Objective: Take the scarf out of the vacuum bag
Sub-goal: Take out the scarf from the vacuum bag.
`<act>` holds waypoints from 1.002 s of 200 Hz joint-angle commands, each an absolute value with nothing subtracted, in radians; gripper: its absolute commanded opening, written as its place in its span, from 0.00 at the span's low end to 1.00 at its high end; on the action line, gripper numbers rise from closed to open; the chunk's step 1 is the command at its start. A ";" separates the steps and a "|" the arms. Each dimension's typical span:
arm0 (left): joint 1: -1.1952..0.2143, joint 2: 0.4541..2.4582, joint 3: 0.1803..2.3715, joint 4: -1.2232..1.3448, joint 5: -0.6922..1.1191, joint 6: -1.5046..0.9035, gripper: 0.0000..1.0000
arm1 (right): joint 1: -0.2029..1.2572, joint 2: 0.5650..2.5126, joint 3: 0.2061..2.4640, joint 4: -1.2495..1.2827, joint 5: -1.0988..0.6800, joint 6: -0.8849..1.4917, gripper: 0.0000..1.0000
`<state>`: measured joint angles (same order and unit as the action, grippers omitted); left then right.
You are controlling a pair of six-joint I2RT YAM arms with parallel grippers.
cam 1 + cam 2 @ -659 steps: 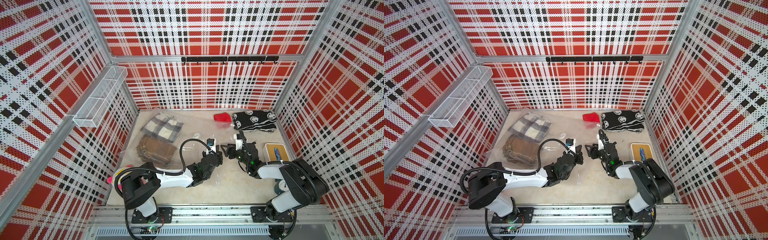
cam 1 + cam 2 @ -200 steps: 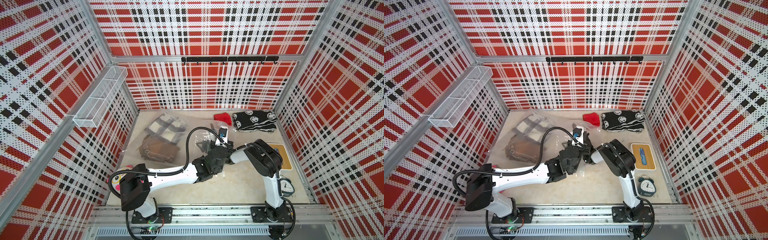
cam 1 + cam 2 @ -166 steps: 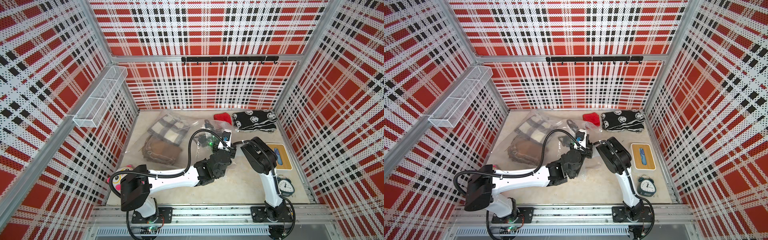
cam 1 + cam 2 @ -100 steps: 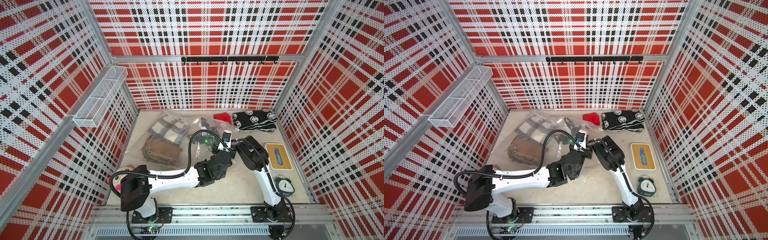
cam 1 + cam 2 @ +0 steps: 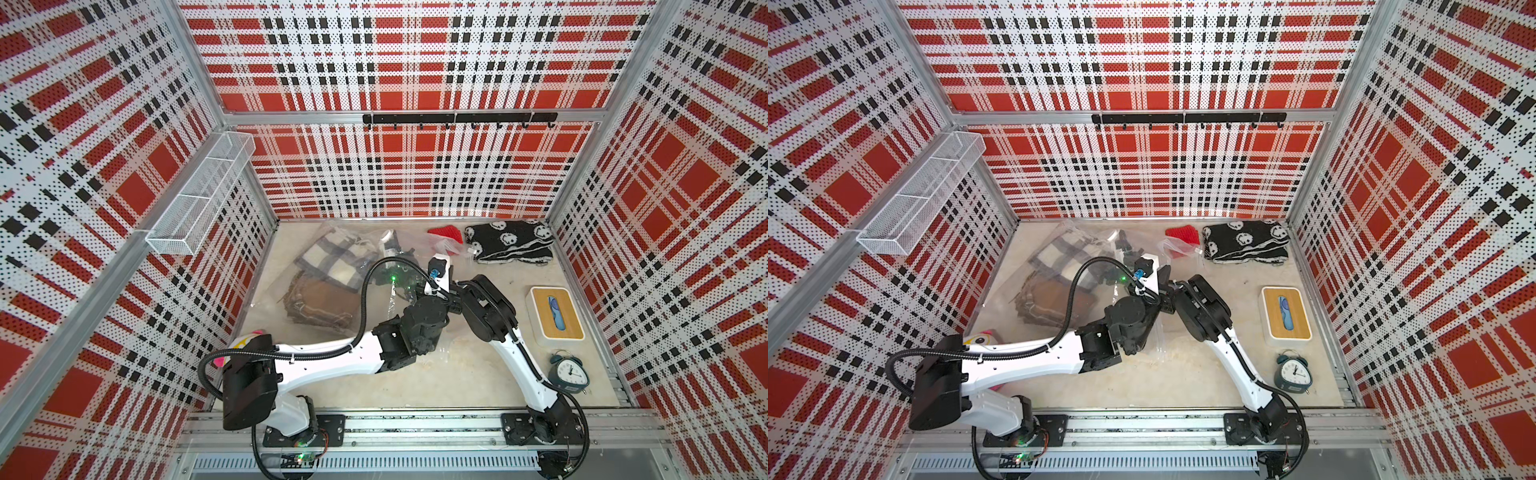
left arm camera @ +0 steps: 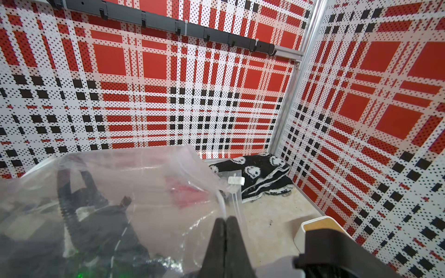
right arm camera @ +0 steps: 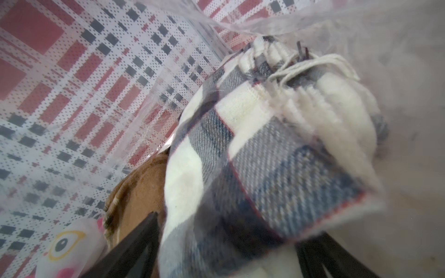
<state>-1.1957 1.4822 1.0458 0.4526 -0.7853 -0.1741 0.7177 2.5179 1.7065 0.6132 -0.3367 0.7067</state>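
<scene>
The vacuum bag [image 5: 286, 270] is a large clear crinkly bag lying at the back left of the table. Inside it sit a folded white and grey-blue plaid scarf [image 5: 332, 266] and a brown folded cloth [image 5: 320, 305]. My left gripper [image 6: 225, 220] is shut on the bag's clear edge and holds the mouth up. My right gripper [image 7: 232, 226] is inside the bag, open wide, its two black fingers [image 7: 147, 228] on either side of the near end of the plaid scarf [image 7: 252, 149]. In both top views plastic veils the right hand [image 5: 395, 272].
A black cloth with white skulls [image 5: 509, 245] and a red knit piece [image 5: 446, 235] lie at the back right. A wooden-lidded box [image 5: 555, 311] and an alarm clock [image 5: 569, 372] stand along the right side. A plush toy [image 5: 245, 338] sits front left; a wire basket [image 5: 199, 199] hangs on the left wall.
My right arm has pushed leftward, deeper into the bag, up to the plaid scarf, and its jaws have widened. The left gripper has kept its pinch while the bag's mouth bulged up.
</scene>
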 commanded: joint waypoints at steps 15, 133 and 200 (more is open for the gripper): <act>-1.198 1.438 1.027 0.460 -0.726 -0.202 0.00 | 0.728 2.611 1.850 0.510 -0.297 0.729 0.83; -1.101 1.413 0.977 0.460 -0.841 -0.186 0.00 | 0.716 2.500 1.704 0.559 -0.263 0.689 0.06; -1.085 1.435 1.001 0.472 -0.913 -0.140 0.00 | 0.665 2.312 1.408 0.694 -0.256 0.688 0.03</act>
<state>-1.0988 1.4223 0.9733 0.4416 -0.8593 -0.1646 0.6910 2.3997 1.4769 0.6235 -0.2562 0.6960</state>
